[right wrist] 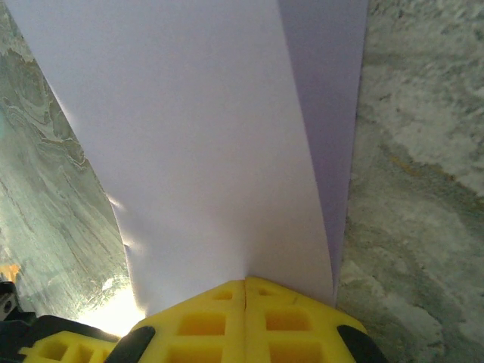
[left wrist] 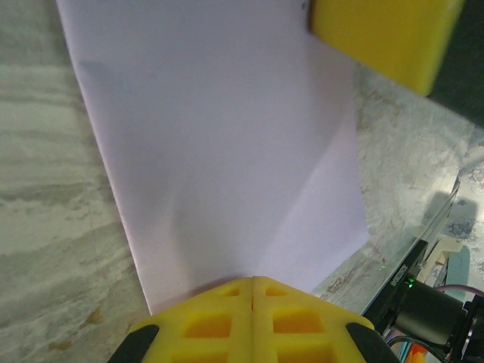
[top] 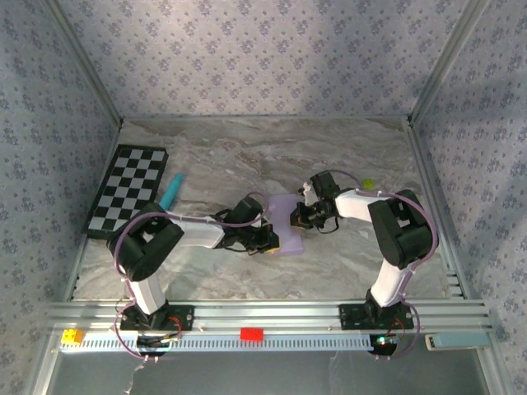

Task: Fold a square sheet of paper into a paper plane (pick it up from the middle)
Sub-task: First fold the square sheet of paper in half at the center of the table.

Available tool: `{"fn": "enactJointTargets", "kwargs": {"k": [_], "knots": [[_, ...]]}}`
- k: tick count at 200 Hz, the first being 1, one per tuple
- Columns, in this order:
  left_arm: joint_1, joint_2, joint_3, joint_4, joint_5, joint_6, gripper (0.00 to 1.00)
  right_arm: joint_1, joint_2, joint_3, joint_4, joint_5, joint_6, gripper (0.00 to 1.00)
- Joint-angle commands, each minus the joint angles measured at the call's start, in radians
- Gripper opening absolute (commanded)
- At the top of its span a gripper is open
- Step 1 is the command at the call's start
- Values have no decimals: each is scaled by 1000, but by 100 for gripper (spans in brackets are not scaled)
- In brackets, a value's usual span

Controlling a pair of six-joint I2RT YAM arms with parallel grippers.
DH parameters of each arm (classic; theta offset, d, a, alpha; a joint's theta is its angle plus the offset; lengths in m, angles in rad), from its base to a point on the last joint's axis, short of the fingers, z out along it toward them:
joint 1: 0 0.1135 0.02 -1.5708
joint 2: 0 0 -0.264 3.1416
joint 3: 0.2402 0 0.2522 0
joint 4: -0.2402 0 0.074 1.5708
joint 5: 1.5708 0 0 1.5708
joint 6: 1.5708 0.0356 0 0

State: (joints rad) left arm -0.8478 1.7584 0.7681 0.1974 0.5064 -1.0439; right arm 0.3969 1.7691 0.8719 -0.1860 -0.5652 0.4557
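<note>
The square sheet of paper point(top: 284, 224), partly folded, is near the middle of the tabletop point(top: 247, 156), between both arms. The left gripper point(left wrist: 252, 281) is closed and sliding along the paper, and the right gripper point(right wrist: 246, 284) is closed and pressing it down. If they press unevenly, the thin sheet may tear or slip. It lies on the tabletop, but the crease could go crooked.

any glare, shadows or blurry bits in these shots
Right wrist: a blown-out bright patch on the table beside the sheet of paper, whose right-hand strip looks darker. Left wrist: a soft grey shadow across the paper's lower middle, and the yellow right gripper at top right is out of focus. Top external: even, flat light, no glare.
</note>
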Motion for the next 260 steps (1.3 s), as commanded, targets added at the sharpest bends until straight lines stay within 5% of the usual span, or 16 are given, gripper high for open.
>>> {"fn": "enactJointTargets", "kwargs": {"k": [1,147,206,260], "knots": [[-11,3,-33,-13,27,-12,5,-10,34,-54,-113,125,4,0],[-5,-168,30,-188,-30,111,8,-14,30,-47,-133,113,-37,0],[118,-3,205,-187,-2,161,7,-20,38,-31,-150,102,-53,0],[143,134,316,-209,-21,196,6,-15,43,-33,-147,101,-48,0]]}}
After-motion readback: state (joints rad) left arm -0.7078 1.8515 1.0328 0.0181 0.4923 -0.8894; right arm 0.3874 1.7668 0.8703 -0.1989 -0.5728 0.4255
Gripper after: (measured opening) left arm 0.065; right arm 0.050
